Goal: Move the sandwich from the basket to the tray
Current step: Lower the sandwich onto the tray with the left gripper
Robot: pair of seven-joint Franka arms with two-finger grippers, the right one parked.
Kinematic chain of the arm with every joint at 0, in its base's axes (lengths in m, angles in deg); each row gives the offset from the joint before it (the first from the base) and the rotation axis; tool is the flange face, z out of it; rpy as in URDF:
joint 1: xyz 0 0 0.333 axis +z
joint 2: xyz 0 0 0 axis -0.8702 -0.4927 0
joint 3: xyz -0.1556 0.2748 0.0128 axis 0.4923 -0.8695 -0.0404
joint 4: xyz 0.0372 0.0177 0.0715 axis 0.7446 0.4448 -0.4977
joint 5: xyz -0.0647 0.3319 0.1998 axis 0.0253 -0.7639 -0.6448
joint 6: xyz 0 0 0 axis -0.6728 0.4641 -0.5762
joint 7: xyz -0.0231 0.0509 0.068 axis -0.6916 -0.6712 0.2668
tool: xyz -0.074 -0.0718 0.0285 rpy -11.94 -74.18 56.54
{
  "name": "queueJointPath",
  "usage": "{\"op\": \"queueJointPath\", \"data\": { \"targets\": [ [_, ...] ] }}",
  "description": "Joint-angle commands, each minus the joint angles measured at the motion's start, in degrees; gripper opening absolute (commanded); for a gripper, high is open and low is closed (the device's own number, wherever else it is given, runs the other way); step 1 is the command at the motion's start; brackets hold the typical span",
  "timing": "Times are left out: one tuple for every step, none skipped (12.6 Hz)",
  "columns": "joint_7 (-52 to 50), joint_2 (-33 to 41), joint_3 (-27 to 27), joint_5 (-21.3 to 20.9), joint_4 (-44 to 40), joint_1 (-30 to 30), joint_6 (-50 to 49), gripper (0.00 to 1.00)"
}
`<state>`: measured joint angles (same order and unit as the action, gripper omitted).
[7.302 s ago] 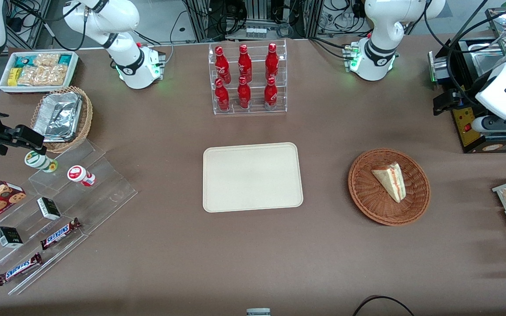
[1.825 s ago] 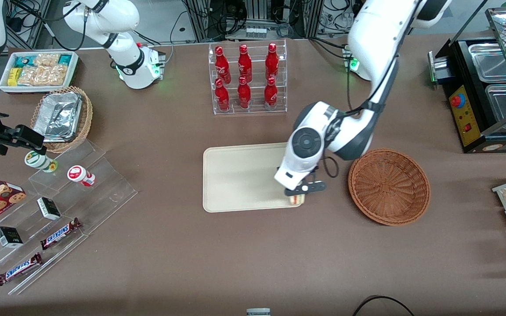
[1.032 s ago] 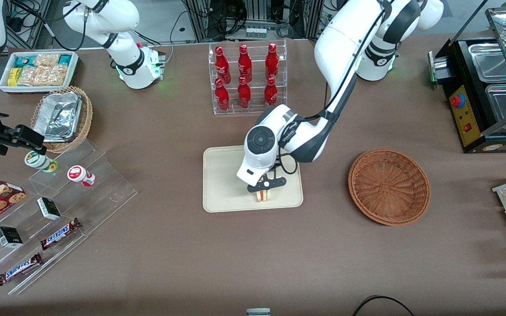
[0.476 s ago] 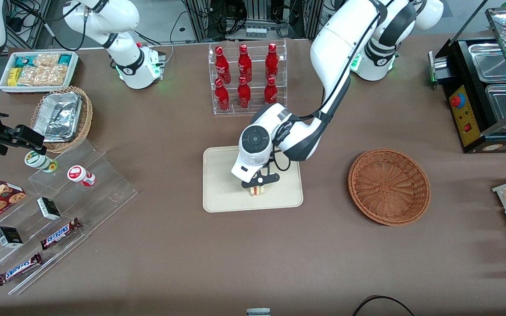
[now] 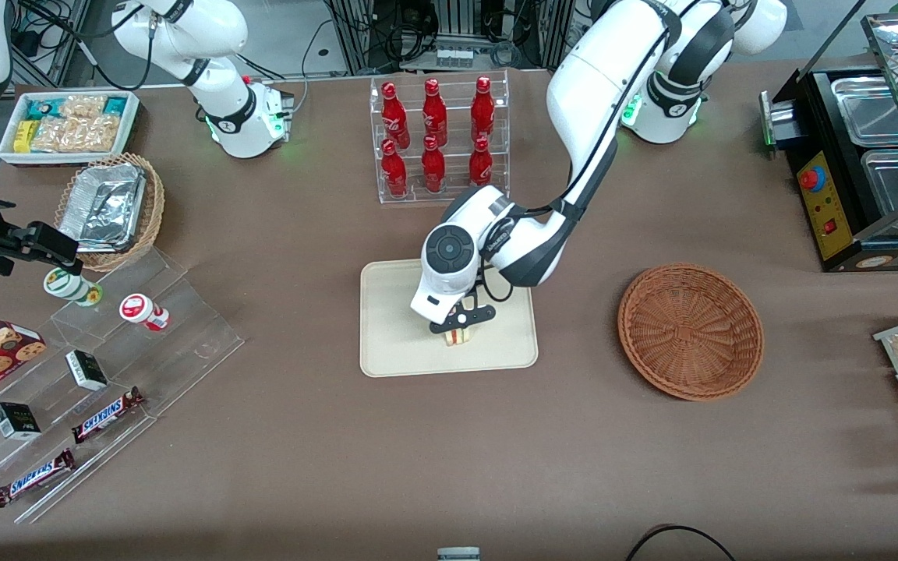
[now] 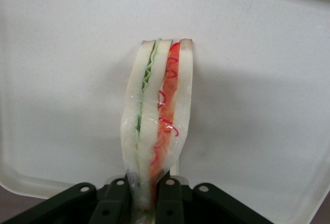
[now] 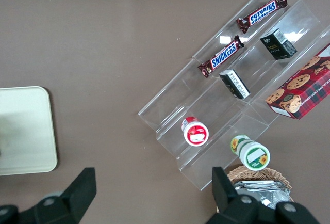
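The hand [image 5: 457, 326] is pinching the sandwich [image 5: 458, 336] over the tray [image 5: 394, 343]. Bare tray is showing all around it. The basket [image 5: 691, 331] is sitting well apart.

Sandwich held over the tray

The gripper [image 5: 460, 327] is clamped on the sandwich [image 5: 458, 336] above the cream tray [image 5: 394, 327]; the woven basket [image 5: 690, 331] sits well apart toward the working arm's end.

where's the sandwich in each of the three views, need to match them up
Front view: the sandwich is over the tray, clamped in the left arm's gripper.
Left wrist view: the sandwich stands on edge, pinched by the gripper, over the tray.
Right wrist view: the sandwich is not in it; only a corner of the tray shows.
Shared landmark: the cream tray.
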<state>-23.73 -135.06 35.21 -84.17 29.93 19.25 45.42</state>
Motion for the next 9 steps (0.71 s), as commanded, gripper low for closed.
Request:
{"op": "queueJointPath", "data": {
  "targets": [
    [-1.35,-1.23,-0.58,0.24,-2.33,-0.7,-0.29,1.0],
    [-1.26,-0.44,-0.67,0.15,-2.42,-0.61,-0.63,1.0],
    [-1.18,0.61,-0.76,0.06,-2.42,-0.35,-1.16,1.0],
    [-1.09,2.01,-0.85,-0.02,-2.42,-0.08,-2.38,1.0],
    [-0.74,3.25,-0.93,0.06,-2.59,0.09,-3.7,1.0],
    [-0.65,4.65,-1.02,-0.02,-2.68,0.09,-4.67,1.0],
    [-0.56,5.88,-1.63,0.15,-2.6,0.27,-5.64,1.0],
    [-0.47,7.37,-1.81,0.24,-2.59,0.97,-7.21,1.0],
    [-0.47,8.52,-1.81,0.33,-2.59,1.76,-8.53,1.0]
  ]
}}
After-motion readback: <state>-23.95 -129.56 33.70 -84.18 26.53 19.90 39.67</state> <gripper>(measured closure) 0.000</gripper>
